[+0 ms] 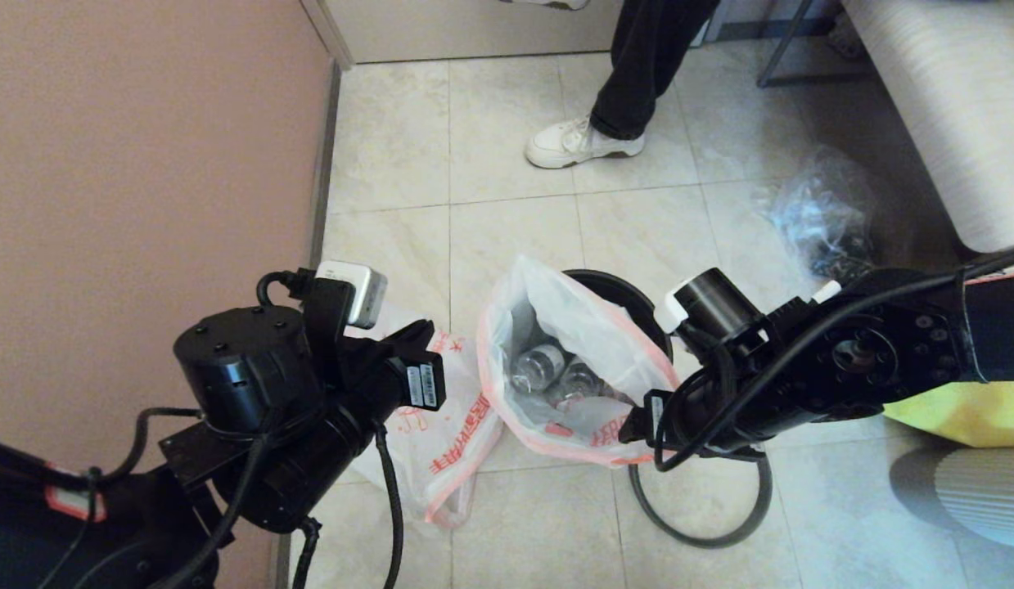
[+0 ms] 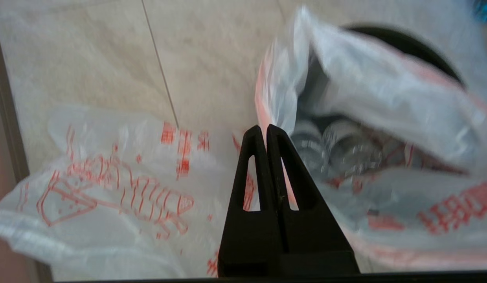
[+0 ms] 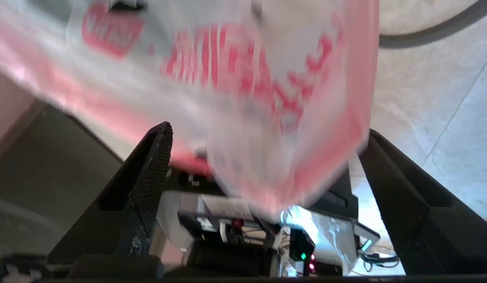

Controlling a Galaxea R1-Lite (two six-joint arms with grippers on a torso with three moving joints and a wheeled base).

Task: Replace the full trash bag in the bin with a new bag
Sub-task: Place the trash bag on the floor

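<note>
The full trash bag, translucent white with red print, stands open-mouthed in the bin, and clear bottles show inside. My right gripper is at the bag's near edge. In the right wrist view it is open wide, and the bag's pink-edged plastic hangs loose between the fingers. The new bag lies flat on the floor to the left of the bin. My left gripper hovers over it, shut, its tips just short of the full trash bag's rim.
A dark grey ring lies on the tiles in front of the bin. A person's leg and white shoe stand behind it. A clear plastic bag and a yellow fabric bag lie to the right. A wall runs along the left.
</note>
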